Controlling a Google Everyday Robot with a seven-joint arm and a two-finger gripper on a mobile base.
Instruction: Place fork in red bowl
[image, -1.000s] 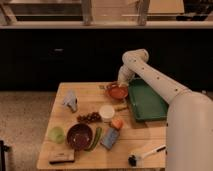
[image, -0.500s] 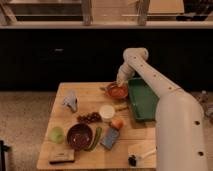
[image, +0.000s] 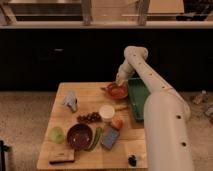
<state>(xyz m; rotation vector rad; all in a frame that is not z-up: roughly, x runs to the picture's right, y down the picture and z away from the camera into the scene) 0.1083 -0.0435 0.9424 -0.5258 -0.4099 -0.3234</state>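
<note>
Where the wooden table (image: 80, 97) comes nearest, a maroon-brown bowl (image: 79, 135) sits well in front of the red bowl (image: 118, 91), a white cup (image: 107, 112) between them. Just beside the red bowl lies a green tray (image: 137, 97). Above the red bowl hangs the gripper (image: 119, 82); I cannot make out the fork.

Looks like an office kitchenette: long dark cabinets (image: 60, 55) under a counter, speckled floor (image: 25, 120), wooden desk (image: 85, 100); hand (image: 120, 83) over the red bowl (image: 118, 91).
</note>
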